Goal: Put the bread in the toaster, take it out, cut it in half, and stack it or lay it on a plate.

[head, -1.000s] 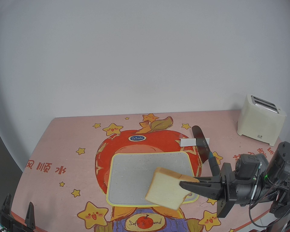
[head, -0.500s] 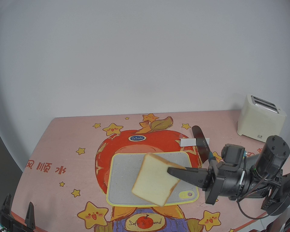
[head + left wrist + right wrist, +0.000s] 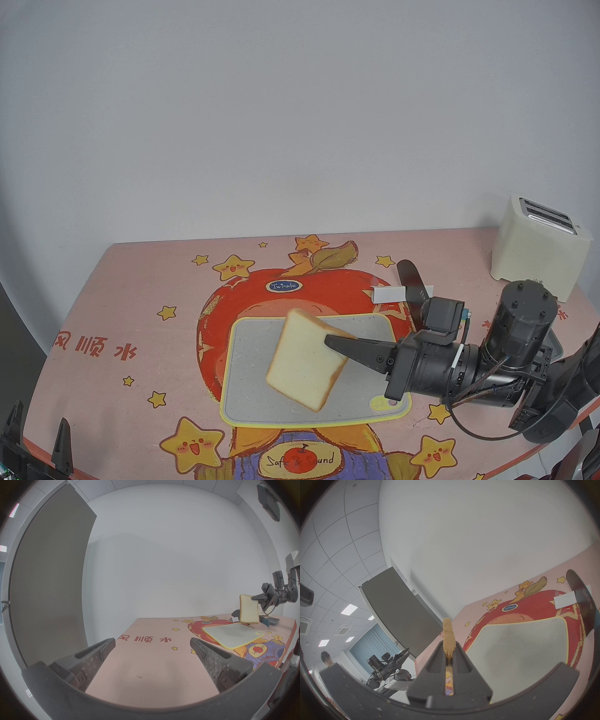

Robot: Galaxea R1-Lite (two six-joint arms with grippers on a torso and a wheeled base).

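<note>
Over the table's (image 3: 125,300) one board (image 3: 256,381), right claw (image 3: 330,340) clamps one slice (image 3: 303,365), left claw (image 3: 152,641) gapes.

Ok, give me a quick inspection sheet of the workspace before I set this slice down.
surface: pink cartoon-print table, no spills seen
job's things: bread slice held tilted above the cutting board; toaster far right; knife right of the board
clutter: white card by the knife
grippers: right pincer shut on the bread slice; left pincer open by the table's near left corner
cables: black loop under the right arm
surroundings: plain white wall; grey panel
</note>
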